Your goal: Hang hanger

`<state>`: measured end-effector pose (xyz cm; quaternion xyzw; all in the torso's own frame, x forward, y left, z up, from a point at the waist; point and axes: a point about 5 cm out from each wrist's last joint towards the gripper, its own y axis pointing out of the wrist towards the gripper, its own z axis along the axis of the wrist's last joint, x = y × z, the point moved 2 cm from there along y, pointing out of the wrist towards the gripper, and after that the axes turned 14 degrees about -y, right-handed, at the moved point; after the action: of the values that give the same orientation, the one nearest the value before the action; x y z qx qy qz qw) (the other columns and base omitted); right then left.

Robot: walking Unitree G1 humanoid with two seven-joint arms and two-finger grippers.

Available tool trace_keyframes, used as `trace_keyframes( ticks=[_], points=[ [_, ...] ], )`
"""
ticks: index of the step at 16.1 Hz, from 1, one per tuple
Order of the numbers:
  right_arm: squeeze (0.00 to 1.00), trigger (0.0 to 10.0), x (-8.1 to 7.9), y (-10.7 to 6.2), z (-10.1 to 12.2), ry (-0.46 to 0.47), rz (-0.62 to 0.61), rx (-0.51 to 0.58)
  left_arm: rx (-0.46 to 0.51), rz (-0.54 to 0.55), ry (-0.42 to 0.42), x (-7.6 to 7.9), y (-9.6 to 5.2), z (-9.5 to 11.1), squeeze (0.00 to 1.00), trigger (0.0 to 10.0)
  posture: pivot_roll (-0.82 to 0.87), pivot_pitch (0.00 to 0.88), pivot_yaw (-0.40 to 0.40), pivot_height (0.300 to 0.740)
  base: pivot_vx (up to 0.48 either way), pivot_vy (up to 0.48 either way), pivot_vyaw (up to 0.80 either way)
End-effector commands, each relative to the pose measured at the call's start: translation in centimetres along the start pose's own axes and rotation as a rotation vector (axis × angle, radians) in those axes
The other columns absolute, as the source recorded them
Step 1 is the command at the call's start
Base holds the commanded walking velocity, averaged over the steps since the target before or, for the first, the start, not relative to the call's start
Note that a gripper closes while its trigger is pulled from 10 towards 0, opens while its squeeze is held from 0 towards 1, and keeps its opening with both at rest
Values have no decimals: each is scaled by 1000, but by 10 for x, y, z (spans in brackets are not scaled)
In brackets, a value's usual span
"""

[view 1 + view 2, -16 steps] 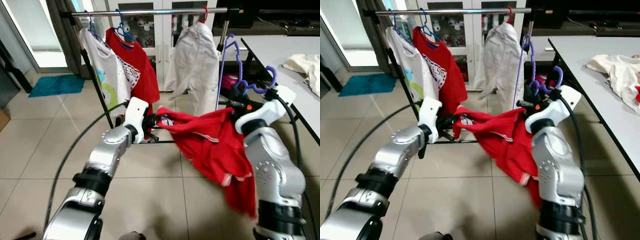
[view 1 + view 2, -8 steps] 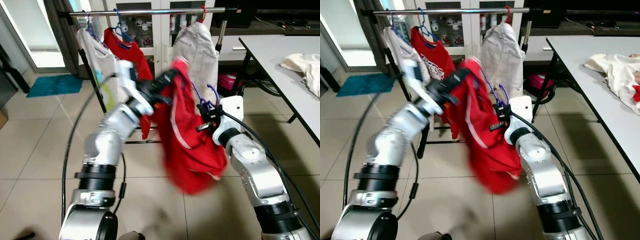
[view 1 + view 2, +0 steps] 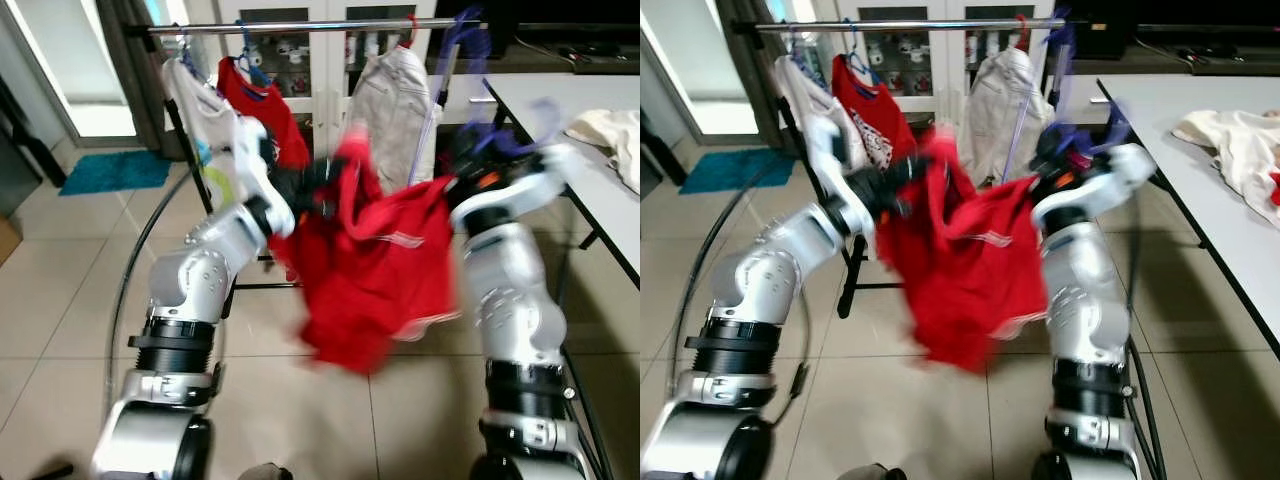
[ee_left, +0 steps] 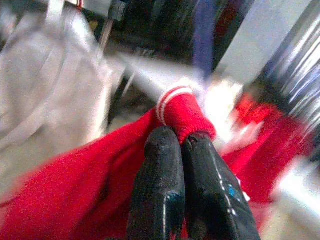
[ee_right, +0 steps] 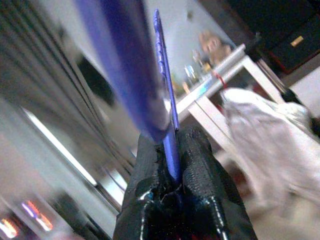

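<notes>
A red garment [image 3: 370,270] with white stripes hangs spread between my two grippers in front of the clothes rail [image 3: 300,25]. My left gripper [image 3: 312,190] is shut on its striped cuff [image 4: 182,107], the black fingers [image 4: 160,165] pressed together on the cloth. At the garment's other upper corner my right gripper [image 3: 468,168] is shut on a purple hanger [image 5: 167,115], whose blurred shoulder [image 3: 450,45] rises towards the right end of the rail. Both arms are blurred by motion.
On the rail hang a white T-shirt [image 3: 205,125], a red T-shirt [image 3: 265,115] and a whitish garment [image 3: 395,105]. A white table [image 3: 590,130] with a cream cloth [image 3: 610,130] stands at the right. A blue mat [image 3: 110,170] lies far left on the tiled floor.
My right gripper has moved up a little with the hanger, pulling the red garment wide. My left gripper has come up with the cuff.
</notes>
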<state>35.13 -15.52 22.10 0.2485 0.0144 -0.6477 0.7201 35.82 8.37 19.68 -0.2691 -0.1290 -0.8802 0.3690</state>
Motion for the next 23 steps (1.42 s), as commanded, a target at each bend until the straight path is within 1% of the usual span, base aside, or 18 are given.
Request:
trace_keyframes(
  ticks=[1, 3, 4, 6, 7, 8, 10, 11, 12, 13, 14, 15, 16, 17, 18, 19, 21, 23],
  points=[
    [0, 0, -3, 7, 18, 99, 27, 100, -121, 73, 89, -11, -5, -17, 0, 0, -72, 0, 92, 740, 0, 0, 0],
    [0, 0, -3, 13, 23, 157, 41, 143, -230, 83, 126, -15, -13, -34, 0, 0, -67, 0, 95, 740, 0, 0, 0],
    [0, 0, 4, 26, 32, 242, 19, 201, -343, 30, 142, -12, -17, -55, 0, 0, -71, 0, 106, 740, 0, 0, 0],
    [0, 0, 17, 38, 48, 364, -31, 288, -416, -38, 140, -4, -16, -72, 0, 0, -75, 0, 110, 740, 0, 0, 0],
    [0, 0, 24, 44, 57, 355, -47, 318, -449, -83, 122, 2, -17, -78, 0, 0, -74, 0, 110, 740, 0, 0, 0],
    [0, 0, 27, 48, 63, 322, -50, 329, -473, -83, 122, 1, -19, -83, 0, 0, -72, 0, 107, 740, 0, 0, 0],
    [0, 0, 33, 55, 73, 263, -51, 344, -558, -32, 167, -13, -30, -99, 0, 0, -61, 0, 93, 740, 0, 0, 0],
    [0, 0, 34, 59, 76, 221, -38, 341, -615, 34, 201, -27, -41, -110, 0, 0, -56, 0, 86, 740, 0, 0, 0],
    [0, 0, 31, 62, 75, 149, -13, 320, -628, 83, 196, -37, -48, -114, 0, 0, -52, 0, 75, 740, 0, 0, 0],
    [0, 0, 24, 68, 72, 5, 35, 276, -670, 163, 200, -54, -65, -123, 0, 0, -52, 0, 74, 740, 0, 0, 0],
    [0, 0, 23, 71, 72, -20, 38, 273, -718, 205, 219, -64, -79, -128, 0, 0, -60, 0, 77, 740, 0, 0, 0],
    [0, 0, 23, 72, 72, -85, 36, 259, -700, 209, 196, -66, -85, -127, 0, 0, -70, 0, 84, 740, 0, 0, 0],
    [0, 0, 23, 70, 67, -157, 44, 232, -630, 169, 154, -60, -83, -120, 0, 0, -75, 0, 84, 740, 0, 0, 0],
    [0, 0, 23, 69, 64, -176, 49, 220, -592, 143, 136, -56, -80, -117, 0, 0, -76, 0, 83, 740, 0, 0, 0],
    [0, 0, 22, 63, 53, -248, 72, 170, -473, 60, 72, -44, -74, -102, 0, 0, -76, 0, 73, 740, 0, 0, 0],
    [0, 0, 22, 53, 35, -325, 99, 89, -382, 20, 63, -36, -73, -86, 0, 0, -69, 0, 55, 740, 0, 0, 0],
    [0, 0, 25, 36, 10, -405, 121, -28, -307, 14, 107, -31, -74, -69, 0, 0, -63, 0, 46, 740, 0, 0, 0],
    [0, 0, 31, -11, -35, -489, 150, -227, -152, 43, 211, -22, -80, -36, 0, 0, -55, 0, 32, 740, 0, 0, 0]
  ],
)
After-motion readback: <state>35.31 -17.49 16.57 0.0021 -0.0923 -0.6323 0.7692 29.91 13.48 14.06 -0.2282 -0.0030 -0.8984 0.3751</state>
